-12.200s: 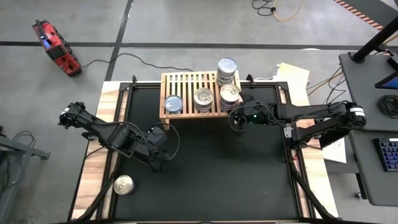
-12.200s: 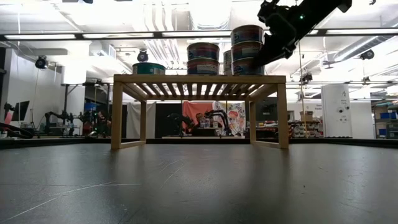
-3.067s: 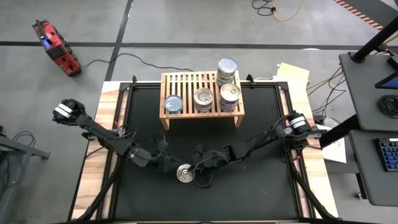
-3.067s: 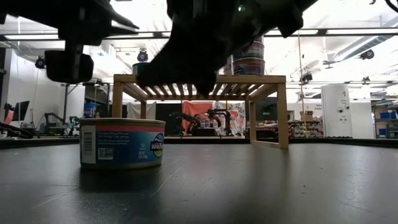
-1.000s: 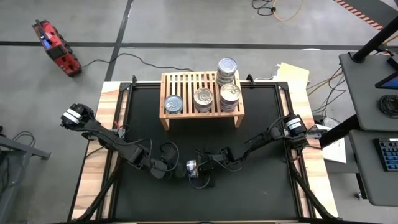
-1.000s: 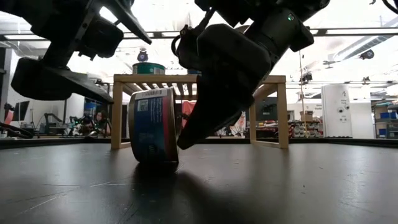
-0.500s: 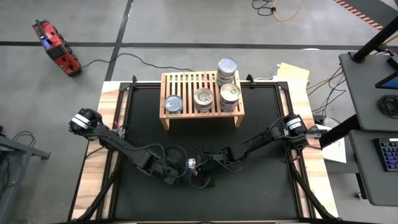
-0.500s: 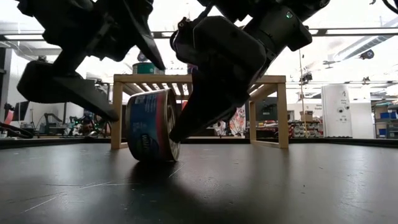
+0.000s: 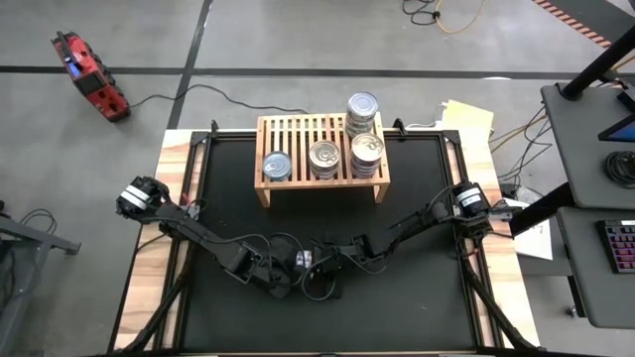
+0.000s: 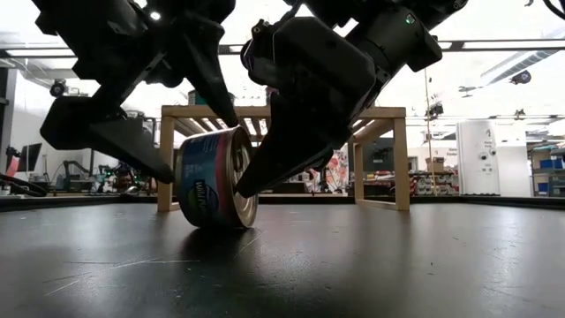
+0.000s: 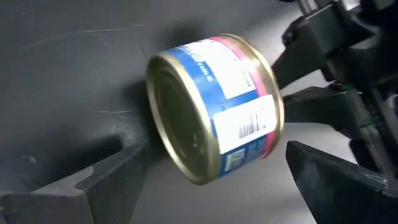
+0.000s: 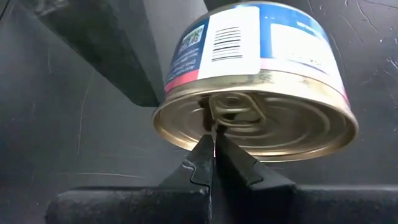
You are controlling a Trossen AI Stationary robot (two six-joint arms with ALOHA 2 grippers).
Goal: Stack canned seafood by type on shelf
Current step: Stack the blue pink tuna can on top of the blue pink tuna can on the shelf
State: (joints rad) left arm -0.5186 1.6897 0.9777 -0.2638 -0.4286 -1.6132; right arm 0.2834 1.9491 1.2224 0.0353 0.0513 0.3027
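Loose can (image 10: 214,177) tipped on edge btwn grippers: right gripper (image 12: 213,163) pinched together at its lid, left gripper (image 11: 205,177) spread wide astride it; next: left must clamp it, lift to shelf (image 9: 319,149).

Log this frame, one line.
can: tipped on edge, mid-mat | right gripper: shut at pull-tab lid | left gripper: open, flanking can | shelf: several cans

A: What kind of place is this?

B: Robotics lab or workshop. Bare concrete floor (image 9: 298,40) with tape lines around the counter (image 9: 417,297), a desk (image 9: 595,198) with a keyboard (image 9: 620,245) just beside it, more robot arms (image 10: 305,168) and strip lights (image 10: 494,44) behind.
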